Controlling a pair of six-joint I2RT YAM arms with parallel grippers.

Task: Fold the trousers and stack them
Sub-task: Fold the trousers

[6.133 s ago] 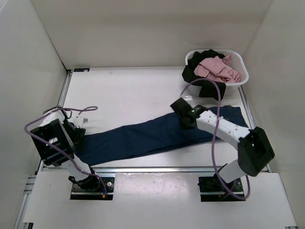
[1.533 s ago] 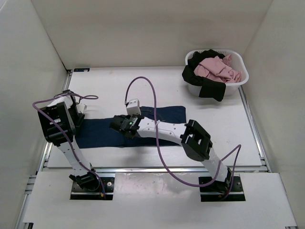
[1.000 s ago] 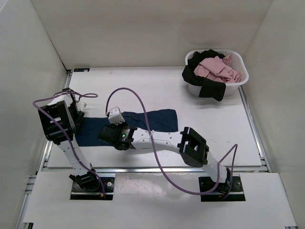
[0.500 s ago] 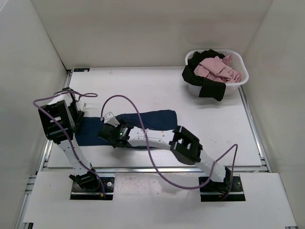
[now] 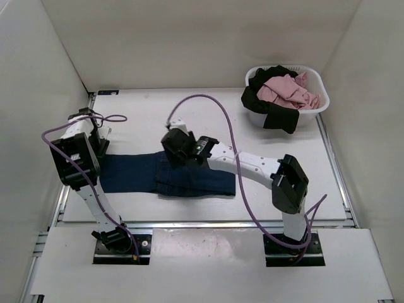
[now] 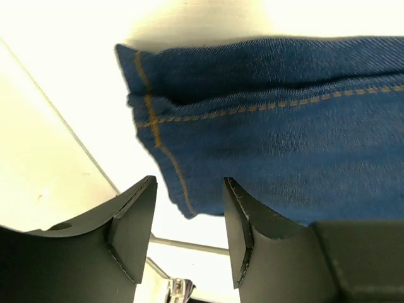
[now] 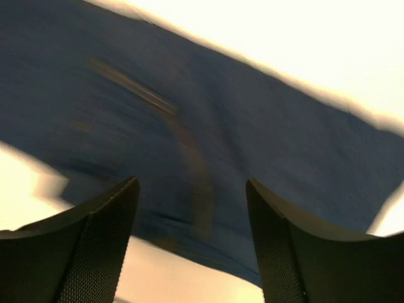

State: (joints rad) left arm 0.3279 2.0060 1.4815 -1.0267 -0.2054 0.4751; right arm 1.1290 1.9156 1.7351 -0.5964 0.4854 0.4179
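Within the last second the right gripper has let go of the long dark navy-blue denim trousers and lifted clear. Its fingers are spread with nothing between them. The trousers lie doubled across the white table, the upper layer covering only their right part. The left gripper is spread and empty at the hem end. 2 folds look done, and a 3rd is probably needed.

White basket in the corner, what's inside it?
A crumpled pink cloth lies on top, and a black cloth hangs over the rim of the white basket. Anything underneath them is covered, so I can't tell.
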